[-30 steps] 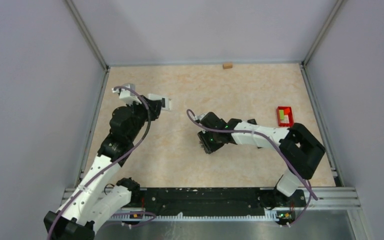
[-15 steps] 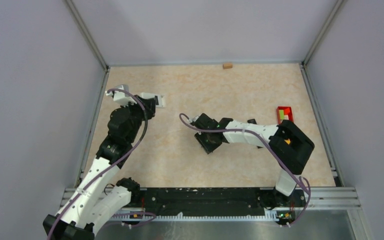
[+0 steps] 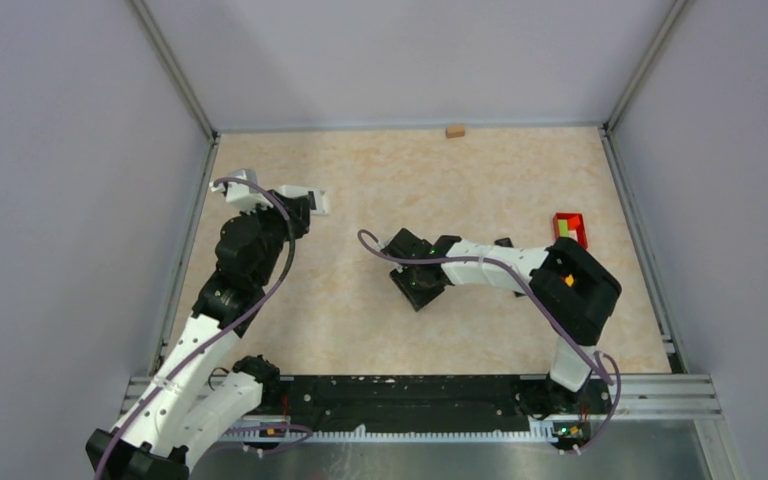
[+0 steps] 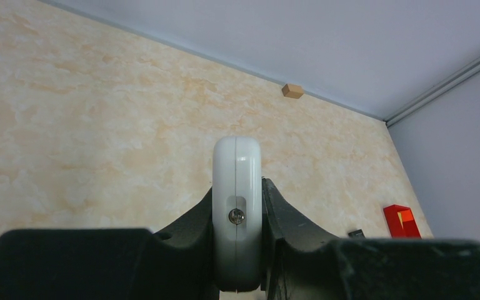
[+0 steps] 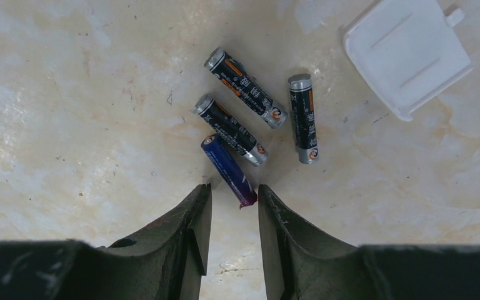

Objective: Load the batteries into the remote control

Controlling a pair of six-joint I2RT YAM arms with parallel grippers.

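My left gripper (image 3: 300, 205) is shut on the white remote control (image 4: 237, 206). It holds the remote edge-on above the table at the far left, and the remote's white end shows in the top view (image 3: 317, 200). Several batteries lie together on the table in the right wrist view: three dark ones with silvery ends (image 5: 245, 87) and one purplish one (image 5: 228, 170). My right gripper (image 5: 234, 190) is open and low over the table. The purplish battery's near end lies between its fingertips, against the right finger. In the top view the right gripper (image 3: 415, 285) hides the batteries.
A white battery cover (image 5: 406, 53) lies just right of the batteries. A red box (image 3: 569, 230) sits at the right edge. A small wooden block (image 3: 454, 130) lies at the back wall. A small black piece (image 4: 355, 233) lies near the red box. Walls close in three sides.
My left gripper has moved a little left and back with the remote. My right gripper has come down slightly over the batteries, and its elbow has swung left.
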